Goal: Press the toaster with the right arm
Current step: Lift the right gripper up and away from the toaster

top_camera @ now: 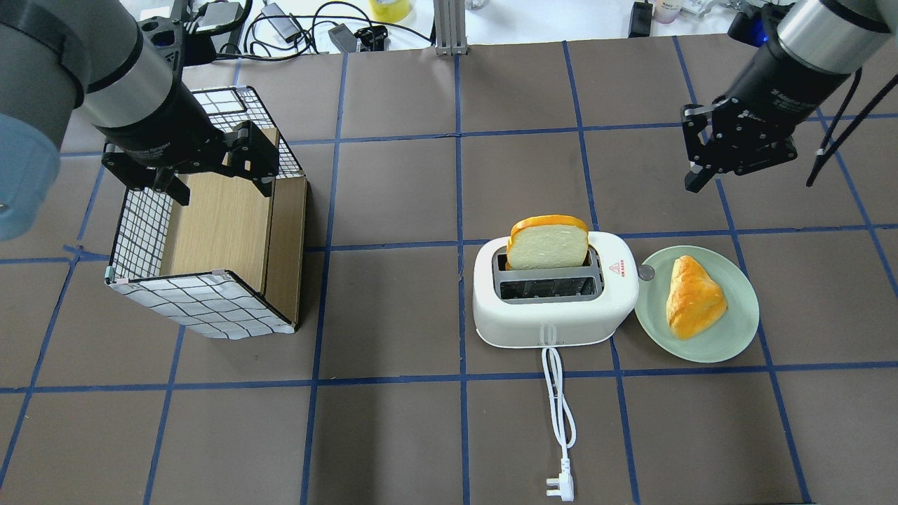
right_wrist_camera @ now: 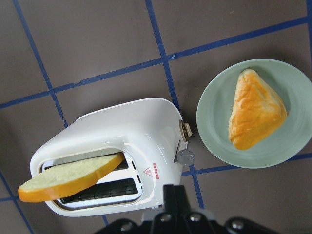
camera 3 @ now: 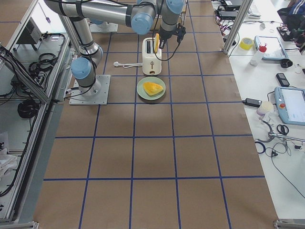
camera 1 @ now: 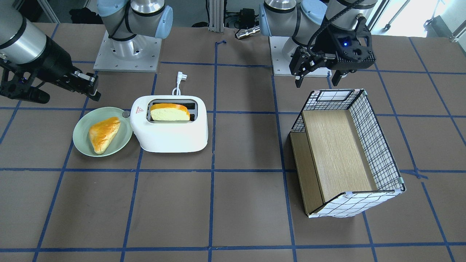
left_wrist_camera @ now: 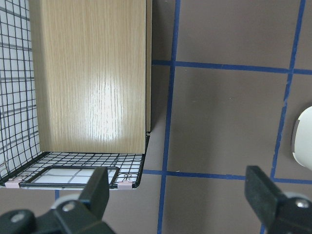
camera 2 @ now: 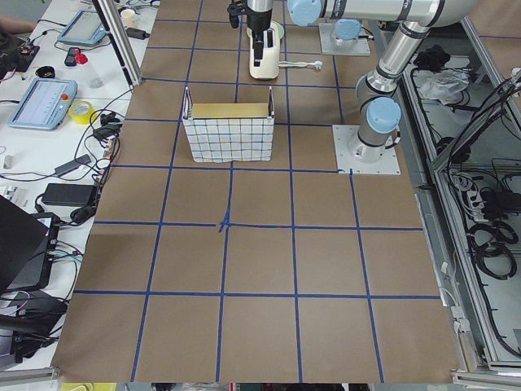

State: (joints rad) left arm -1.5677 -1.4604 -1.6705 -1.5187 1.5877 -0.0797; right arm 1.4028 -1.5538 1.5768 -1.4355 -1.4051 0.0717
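A: Start at the robot's side of the table. What lies closest?

B: A white plug [top_camera: 561,486]. Its cord [top_camera: 559,400] runs away from the robot to the toaster [top_camera: 554,315].

A: And where does the toaster sit?

B: On the brown table [top_camera: 393,435], a little to the robot's right of the middle, with a long side facing the robot. A slice of bread [top_camera: 548,245] stands tall out of the slot farther from the robot. The grey knob [top_camera: 645,273] is on the toaster's right-hand end, just beside a green plate [top_camera: 736,344] that carries a golden pastry [top_camera: 693,298].

A: What about the right arm?

B: The right arm [top_camera: 807,49] reaches in on the plate's side. The right gripper [right_wrist_camera: 170,191] hangs in the air and touches nothing. Its wrist camera looks down on the knob end of the toaster and on the plate. The two fingers are pressed together with nothing between them.

A: And on the other side?

B: Well apart, to the robot's left, sits a wire basket [top_camera: 196,308] with a checked liner and wooden boards inside. The left gripper [left_wrist_camera: 179,181] hangs above it with its fingers spread wide, holding nothing.

A: Farthest off?

B: Past the table's far edge, a bench with loose cables [top_camera: 295,21] and a yellow roll of tape [top_camera: 391,8].
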